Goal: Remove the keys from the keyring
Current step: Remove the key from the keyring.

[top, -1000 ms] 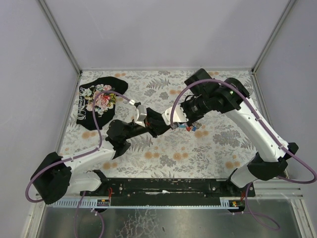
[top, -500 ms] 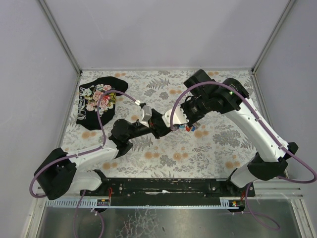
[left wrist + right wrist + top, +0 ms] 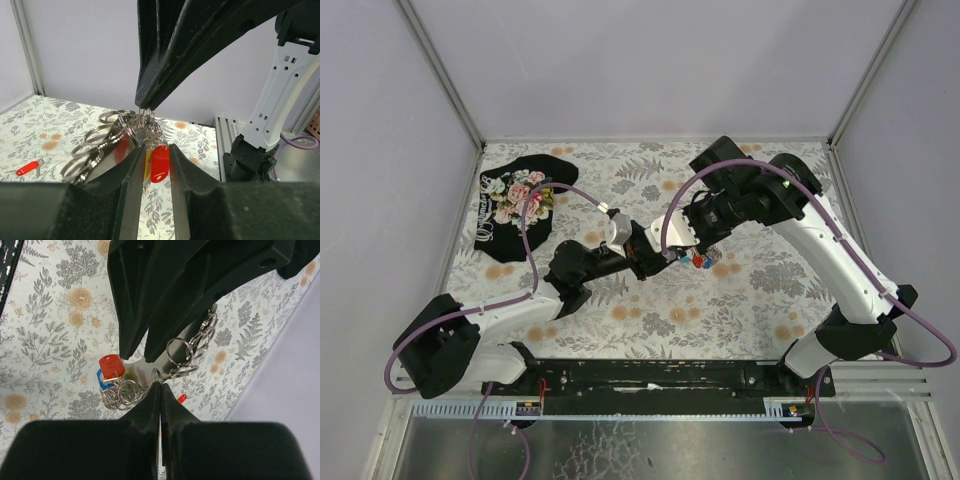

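Observation:
My right gripper (image 3: 160, 382) is shut on a silvery ring of the keyring (image 3: 122, 390) and holds the bunch above the table. In the top view it (image 3: 672, 253) meets my left gripper (image 3: 658, 257) at mid-table. Keys with a red head (image 3: 110, 364) and a blue head (image 3: 102, 381) hang from the rings. In the left wrist view the red head (image 3: 160, 162) and a yellow one (image 3: 147, 161) show in the gap of my left gripper (image 3: 156, 150), whose jaws stand apart. A shiny flat metal piece (image 3: 102, 155) lies by the left finger. Another red key (image 3: 27, 168) lies loose on the table.
A black floral cloth (image 3: 517, 205) lies at the far left of the flowered table cover (image 3: 620, 320). Grey walls with metal posts (image 3: 440, 75) close in the table. The right arm's white base (image 3: 272, 100) stands close on the right of the left wrist view.
My left arm has moved only slightly, its jaws staying at the hanging keys. The right gripper stays shut on the ring and has barely shifted.

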`<act>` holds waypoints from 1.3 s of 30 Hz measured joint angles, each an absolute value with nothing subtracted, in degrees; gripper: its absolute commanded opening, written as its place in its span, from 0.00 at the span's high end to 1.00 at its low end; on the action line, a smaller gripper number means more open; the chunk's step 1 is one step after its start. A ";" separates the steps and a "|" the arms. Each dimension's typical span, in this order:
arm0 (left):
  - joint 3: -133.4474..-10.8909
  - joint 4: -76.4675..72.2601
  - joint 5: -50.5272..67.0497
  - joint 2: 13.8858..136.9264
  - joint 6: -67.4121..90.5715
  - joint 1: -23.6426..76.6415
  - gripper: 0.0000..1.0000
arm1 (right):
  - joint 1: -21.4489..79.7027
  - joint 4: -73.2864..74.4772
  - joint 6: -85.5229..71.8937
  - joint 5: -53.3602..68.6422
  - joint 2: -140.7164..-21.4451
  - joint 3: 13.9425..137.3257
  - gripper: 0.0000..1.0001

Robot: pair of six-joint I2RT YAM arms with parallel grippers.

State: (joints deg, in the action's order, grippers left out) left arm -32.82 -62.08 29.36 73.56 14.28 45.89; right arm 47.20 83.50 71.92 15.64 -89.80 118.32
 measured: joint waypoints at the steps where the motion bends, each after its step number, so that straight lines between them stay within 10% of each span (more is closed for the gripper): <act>1: -32.82 -62.11 29.26 73.60 14.28 45.95 0.75 | 47.20 83.61 71.55 15.84 -90.02 118.69 1.00; 39: -28.12 -63.05 24.40 63.00 17.85 44.91 0.73 | 24.45 60.20 35.46 61.21 -86.21 104.09 1.00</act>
State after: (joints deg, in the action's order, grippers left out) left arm -28.12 -63.05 24.40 63.00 17.85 44.91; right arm 24.45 60.20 35.46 61.21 -86.21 104.09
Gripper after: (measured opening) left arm 0.273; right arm 0.010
